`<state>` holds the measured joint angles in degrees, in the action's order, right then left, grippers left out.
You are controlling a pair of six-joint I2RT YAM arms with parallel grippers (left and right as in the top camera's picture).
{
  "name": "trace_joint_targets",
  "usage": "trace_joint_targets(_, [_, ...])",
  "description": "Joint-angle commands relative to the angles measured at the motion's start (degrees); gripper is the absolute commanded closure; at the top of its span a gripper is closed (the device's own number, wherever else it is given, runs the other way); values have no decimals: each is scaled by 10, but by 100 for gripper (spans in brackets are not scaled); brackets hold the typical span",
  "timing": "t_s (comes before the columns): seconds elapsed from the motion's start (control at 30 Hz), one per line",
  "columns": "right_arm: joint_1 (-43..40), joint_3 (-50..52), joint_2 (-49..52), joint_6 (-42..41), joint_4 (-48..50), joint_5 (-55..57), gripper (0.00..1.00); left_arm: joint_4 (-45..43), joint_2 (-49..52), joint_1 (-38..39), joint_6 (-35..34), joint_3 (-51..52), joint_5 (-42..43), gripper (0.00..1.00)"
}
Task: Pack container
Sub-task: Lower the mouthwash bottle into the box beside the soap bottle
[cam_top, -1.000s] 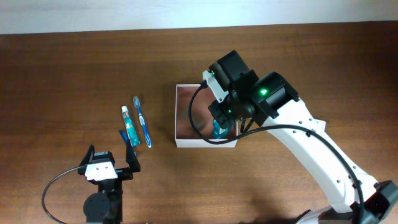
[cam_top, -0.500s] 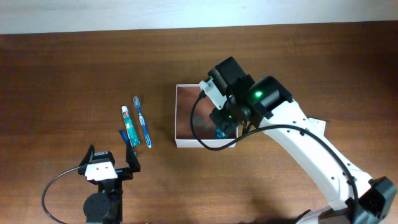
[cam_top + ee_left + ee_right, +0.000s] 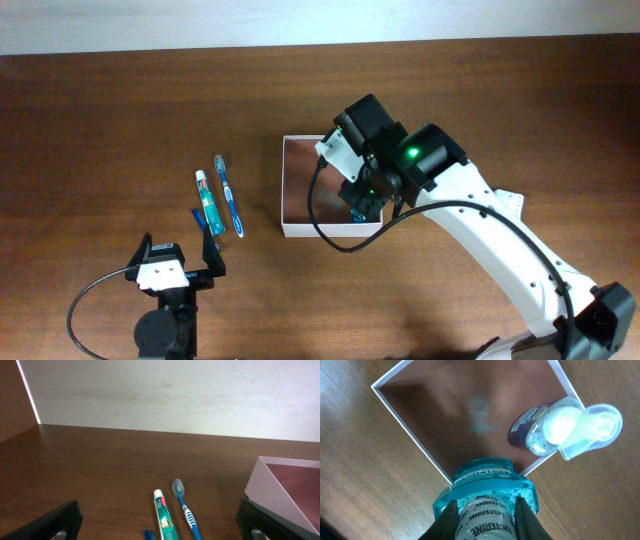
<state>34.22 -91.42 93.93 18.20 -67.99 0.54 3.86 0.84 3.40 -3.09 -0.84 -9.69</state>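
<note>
right wrist: right gripper (image 3: 486, 522) clamps teal bottle (image 3: 485, 487)

Teal bottle (image 3: 485, 491) clamped in right end effector (image 3: 485, 519) over near corner of white-walled container (image 3: 440, 415), reddish-brown inside; second bottle (image 3: 547, 430), flip cap open, at its right wall; wooden table (image 3: 350, 485) around.

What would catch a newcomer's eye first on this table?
The white arm's right pincer gripping a teal bottle above the white box mid-table, where a second bottle with a flipped-open clear cap lies at one corner. Left of the box, a toothbrush and a toothpaste tube lie side by side.
</note>
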Motion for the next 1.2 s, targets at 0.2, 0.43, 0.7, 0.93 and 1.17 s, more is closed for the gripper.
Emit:
trace_joint_targets(0.2, [2, 0, -5, 30, 14, 1, 79, -1, -5, -3, -7, 3, -6, 1])
trace_joint_targets(0.43, [-15, 5, -5, 31, 15, -2, 79, -1, -5, -3, -7, 3, -6, 1])
trace_joint_targets(0.7, [-57, 30, -5, 41, 38, -67, 79, -1, -5, -3, -8, 3, -6, 1])
trace_joint_targets(0.93, [-61, 31, -5, 82, 46, -109, 79, -1, -5, -3, -7, 3, -6, 1])
trace_joint_targets(1.17, [-61, 31, -5, 101, 50, -109, 79, -1, -5, -3, -7, 3, -6, 1])
